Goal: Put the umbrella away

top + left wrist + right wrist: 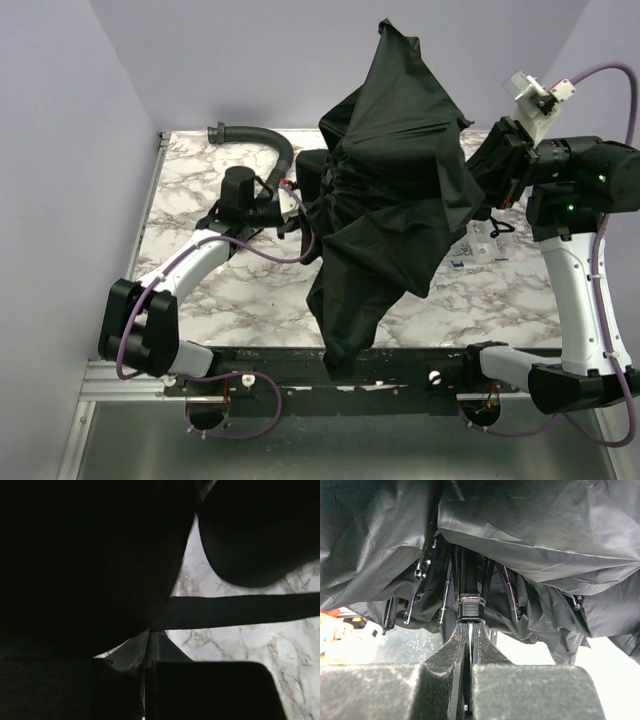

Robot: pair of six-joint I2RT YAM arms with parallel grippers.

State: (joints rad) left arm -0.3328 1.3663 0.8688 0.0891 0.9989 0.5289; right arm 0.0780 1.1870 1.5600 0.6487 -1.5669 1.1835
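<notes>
The umbrella (390, 180) is a half-folded black canopy held in the air between my two arms, its loose fabric hanging down past the table's front edge. My right gripper (484, 188) reaches in from the right. In the right wrist view it (470, 630) is shut on the thin shiny shaft just below the black runner (470, 607), with ribs and fabric (535, 540) beyond. My left gripper (298, 208) is pushed into the canopy's left side. In the left wrist view its jaws (148, 652) are together under dark fabric (90, 555), and a black strap (240, 610) crosses the view.
A black ribbed curved hose (258, 136) lies at the back left of the marble table (190, 190). Small white items (482, 246) lie on the table under the right arm. Purple walls enclose the back and sides.
</notes>
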